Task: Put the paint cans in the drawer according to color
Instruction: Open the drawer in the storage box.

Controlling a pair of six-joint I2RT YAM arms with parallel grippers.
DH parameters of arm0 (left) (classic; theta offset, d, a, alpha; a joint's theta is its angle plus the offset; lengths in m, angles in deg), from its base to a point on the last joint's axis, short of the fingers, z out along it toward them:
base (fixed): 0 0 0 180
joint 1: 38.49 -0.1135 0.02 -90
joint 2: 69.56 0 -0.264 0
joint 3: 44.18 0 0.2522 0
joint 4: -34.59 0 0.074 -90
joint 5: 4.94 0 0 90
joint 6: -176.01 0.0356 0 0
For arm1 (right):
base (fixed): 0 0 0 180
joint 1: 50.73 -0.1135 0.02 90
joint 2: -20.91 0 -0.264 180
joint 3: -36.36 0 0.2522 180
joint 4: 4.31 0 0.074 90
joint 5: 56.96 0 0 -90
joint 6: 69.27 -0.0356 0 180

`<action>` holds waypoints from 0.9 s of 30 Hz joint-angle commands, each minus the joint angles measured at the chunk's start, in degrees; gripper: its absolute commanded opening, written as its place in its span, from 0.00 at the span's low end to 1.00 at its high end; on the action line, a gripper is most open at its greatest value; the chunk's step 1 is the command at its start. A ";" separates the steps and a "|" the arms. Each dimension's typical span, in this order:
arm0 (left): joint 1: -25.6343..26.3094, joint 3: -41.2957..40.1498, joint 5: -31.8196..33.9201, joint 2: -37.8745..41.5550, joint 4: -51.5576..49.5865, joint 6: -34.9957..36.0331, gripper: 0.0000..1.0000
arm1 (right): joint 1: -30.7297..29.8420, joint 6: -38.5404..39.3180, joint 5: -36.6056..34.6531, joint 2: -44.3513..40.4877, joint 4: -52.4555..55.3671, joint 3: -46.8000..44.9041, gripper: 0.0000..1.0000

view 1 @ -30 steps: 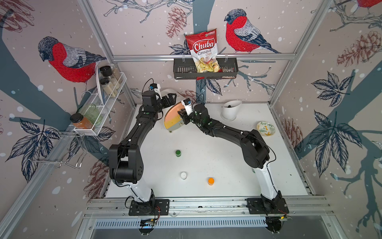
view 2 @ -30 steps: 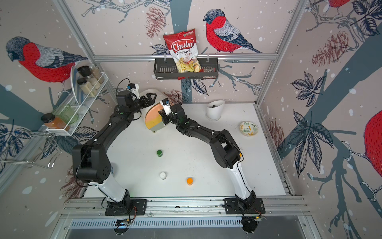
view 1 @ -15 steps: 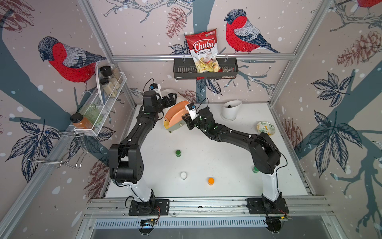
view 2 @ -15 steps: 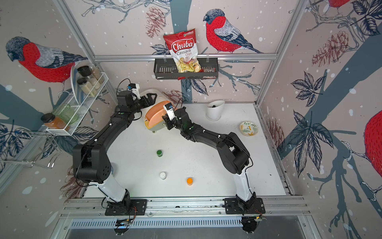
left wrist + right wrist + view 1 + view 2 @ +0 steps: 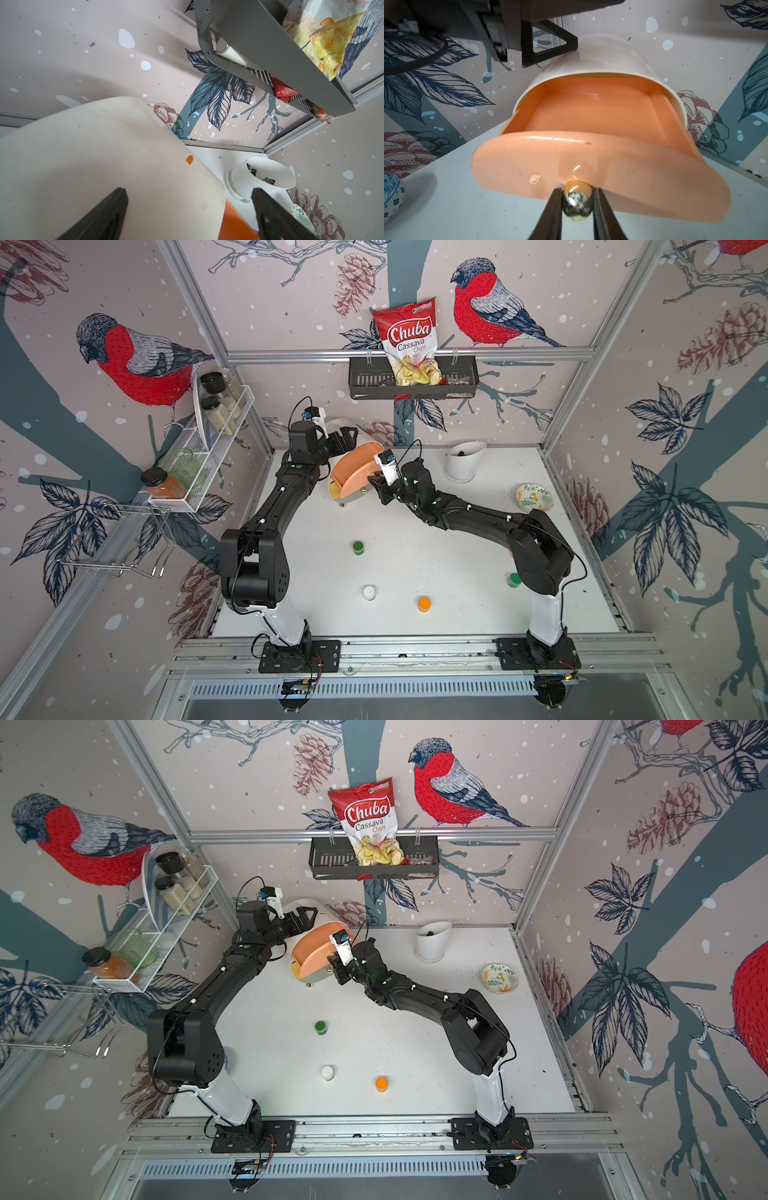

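The drawer (image 5: 345, 425) is a white chest at the back left; its peach top drawer (image 5: 352, 472) (image 5: 612, 166) is pulled out, and the part of its inside that shows holds nothing. My right gripper (image 5: 577, 199) (image 5: 374, 483) is shut on that drawer's brass knob (image 5: 577, 204). My left gripper (image 5: 189, 191) (image 5: 347, 437) is open over the chest's white top (image 5: 104, 155). Paint cans stand on the table: green (image 5: 358, 547), white (image 5: 368, 592), orange (image 5: 424, 604), and a second green (image 5: 514, 580) half hidden by my right arm.
A white slant-rimmed cup (image 5: 463, 462) stands at the back, a patterned dish (image 5: 535, 497) at the right edge. A wire shelf with jars (image 5: 208, 439) hangs on the left wall. A black basket with a chips bag (image 5: 411, 377) hangs on the back wall.
My right arm has drawn back with the knob, and the peach drawer has slid out of the chest. The left gripper has stayed on the chest's top.
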 commanded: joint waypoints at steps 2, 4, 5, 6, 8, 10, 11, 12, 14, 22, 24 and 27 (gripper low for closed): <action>0.19 0.64 -0.69 -0.44 -3.78 0.55 0.97 | -0.55 0.99 0.75 -0.95 -1.65 -0.81 0.09; 0.17 0.66 -0.74 -0.41 -3.78 0.57 0.97 | -0.55 0.87 0.81 -1.03 -0.60 -0.64 0.09; 0.17 0.62 -0.81 -0.40 -3.82 0.55 0.97 | -0.61 0.86 0.91 -1.12 -0.23 -0.68 0.09; 0.17 0.54 -0.85 -0.44 -3.82 0.53 0.97 | -0.67 0.94 1.00 -1.28 -0.06 -0.87 0.08; 0.18 0.59 -0.92 -0.41 -3.82 0.47 0.97 | -0.71 1.03 0.53 -1.63 -0.39 -1.45 0.08; 0.17 0.60 -1.26 -0.54 -3.74 0.60 0.97 | -0.74 1.33 0.06 -1.82 -0.53 -1.86 0.07; 0.17 0.65 -1.21 -0.54 -3.75 0.64 0.97 | -0.72 1.43 -0.33 -1.90 -0.58 -1.95 0.06; 0.17 0.73 -1.14 -0.55 -3.88 0.72 0.97 | -0.78 1.60 -0.56 -1.92 -0.43 -1.95 0.06; 0.17 0.93 -1.17 -0.58 -4.21 0.90 0.97 | -0.78 1.73 -0.60 -2.26 -0.24 -2.05 0.06; 0.18 1.38 -1.22 -0.82 -4.51 1.17 0.97 | -0.89 1.65 -0.21 -3.58 -0.51 -3.84 0.06; 0.23 1.53 -1.37 -0.86 -4.72 1.33 0.97 | -0.88 1.65 -0.27 -4.00 -0.71 -4.32 0.05; 0.17 1.55 -1.45 -0.76 -4.62 1.34 0.97 | -0.88 1.66 -0.53 -4.38 -1.50 -5.00 0.06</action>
